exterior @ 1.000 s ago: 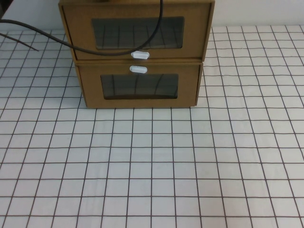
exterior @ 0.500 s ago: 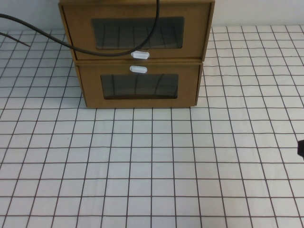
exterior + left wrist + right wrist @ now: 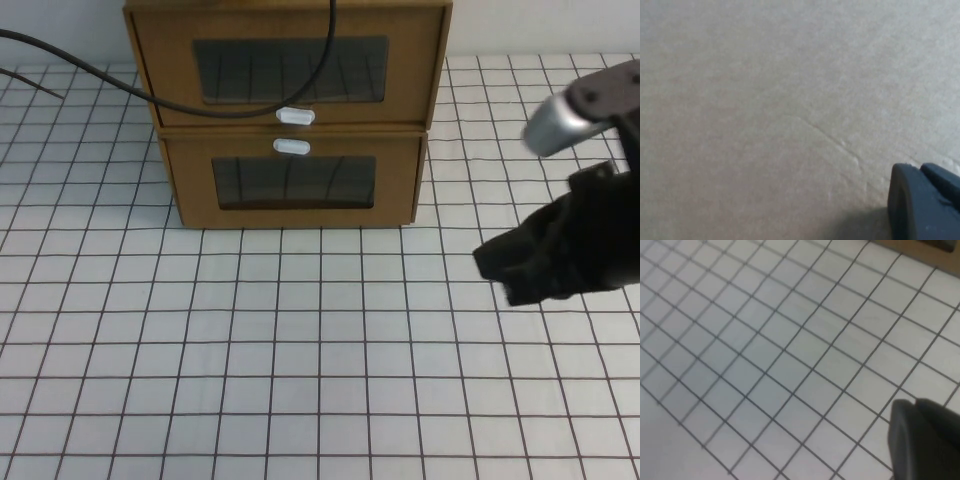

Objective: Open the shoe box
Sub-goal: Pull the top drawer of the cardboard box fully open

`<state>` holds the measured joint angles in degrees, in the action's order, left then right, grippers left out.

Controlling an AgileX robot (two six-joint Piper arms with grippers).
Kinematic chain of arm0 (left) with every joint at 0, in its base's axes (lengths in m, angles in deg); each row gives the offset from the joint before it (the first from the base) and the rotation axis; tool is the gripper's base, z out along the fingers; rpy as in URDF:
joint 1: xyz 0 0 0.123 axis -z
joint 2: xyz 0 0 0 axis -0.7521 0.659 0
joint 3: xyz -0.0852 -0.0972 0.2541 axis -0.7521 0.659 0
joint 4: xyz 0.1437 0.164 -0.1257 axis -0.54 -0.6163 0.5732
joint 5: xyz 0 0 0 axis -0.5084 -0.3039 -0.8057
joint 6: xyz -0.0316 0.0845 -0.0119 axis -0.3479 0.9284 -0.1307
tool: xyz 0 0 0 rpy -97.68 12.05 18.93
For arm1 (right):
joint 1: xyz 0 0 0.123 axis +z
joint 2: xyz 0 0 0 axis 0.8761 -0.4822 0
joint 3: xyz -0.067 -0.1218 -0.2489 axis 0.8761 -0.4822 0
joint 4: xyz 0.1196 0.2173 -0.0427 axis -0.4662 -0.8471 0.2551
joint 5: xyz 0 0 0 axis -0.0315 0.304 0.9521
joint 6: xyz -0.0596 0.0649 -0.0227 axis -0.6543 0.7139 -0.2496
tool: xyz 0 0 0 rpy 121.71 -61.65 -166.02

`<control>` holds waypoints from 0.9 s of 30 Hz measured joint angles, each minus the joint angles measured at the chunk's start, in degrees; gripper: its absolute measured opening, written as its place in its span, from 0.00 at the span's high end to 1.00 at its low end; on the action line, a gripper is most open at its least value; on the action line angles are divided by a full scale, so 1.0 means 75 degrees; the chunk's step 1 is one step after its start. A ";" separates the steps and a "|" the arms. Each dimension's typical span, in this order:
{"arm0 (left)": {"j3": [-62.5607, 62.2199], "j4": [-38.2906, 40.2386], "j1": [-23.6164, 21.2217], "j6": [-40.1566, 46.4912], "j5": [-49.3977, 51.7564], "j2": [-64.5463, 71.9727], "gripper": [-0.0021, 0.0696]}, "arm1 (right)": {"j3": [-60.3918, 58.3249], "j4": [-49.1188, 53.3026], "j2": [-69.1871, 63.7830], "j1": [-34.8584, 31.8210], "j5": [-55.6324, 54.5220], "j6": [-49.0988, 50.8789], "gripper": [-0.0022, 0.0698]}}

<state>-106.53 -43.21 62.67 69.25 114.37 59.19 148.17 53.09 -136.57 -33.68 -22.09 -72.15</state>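
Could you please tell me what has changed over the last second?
The right end effector, shut, swung in from the right and now hovers over the table, right of the shoe boxes. Both boxes stay closed; the left end effector is close to cardboard.

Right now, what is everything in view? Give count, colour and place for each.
shoe boxes: two, brown cardboard, dark windows, closed; upper shoe box stacked on lower shoe box, far side of table
pull tabs: two, white; upper pull tab and lower pull tab, one on each box front
cable: one, black, draped across the upper box front
table cover: one, white with dark grid, under the boxes
left gripper: one, dark, close against plain cardboard
right gripper: one, black, fingers shut, above the table's right side
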 joint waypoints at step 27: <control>0.0000 0.0000 0.0000 -0.0044 -0.0011 0.0000 0.97 | 0.1300 1.5323 -0.4020 0.4091 -0.2020 0.7515 0.85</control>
<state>-106.53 -43.21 62.67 68.92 114.28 59.19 157.93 168.02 -166.72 -3.00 -37.24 -15.78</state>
